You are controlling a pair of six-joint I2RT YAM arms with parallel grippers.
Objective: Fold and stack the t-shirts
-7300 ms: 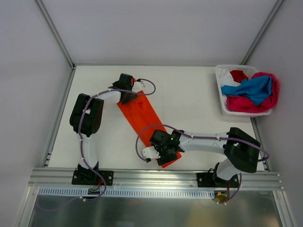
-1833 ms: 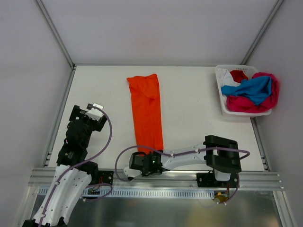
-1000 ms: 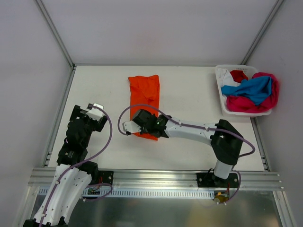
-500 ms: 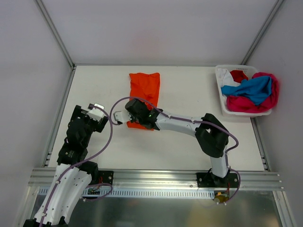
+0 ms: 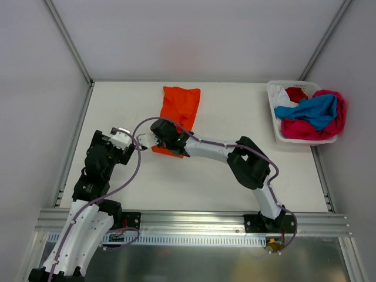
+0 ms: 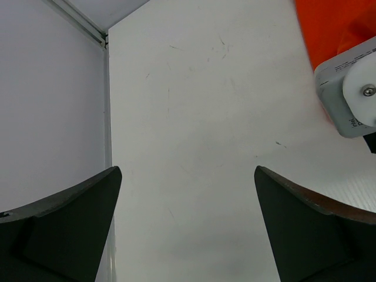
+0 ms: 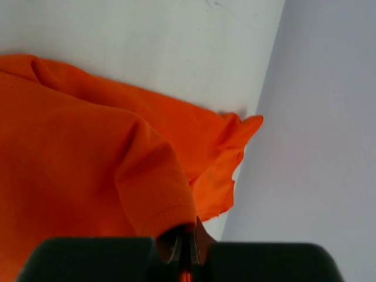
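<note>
1. While the orange t-shirt (image 5: pixel 181 106) lies on the table's (image 5: pixel 235 108) far middle, the right gripper (image 7: pixel 185 247) is pinched tight on its near fold.
2. The left gripper (image 6: pixel 188 220) gapes wide, empty.
3. Print on the camera housing (image 6: pixel 346 88) is too small to read.

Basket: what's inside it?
The basket holds a loose heap: a blue shirt on top, a pink shirt beneath it and spilling over the right rim, a red shirt and white cloth at the far end. The basket's floor and anything under the heap are covered.

T-shirt (image 5: pixel 183 104) left of basket (image 5: pixel 273 117)
</note>
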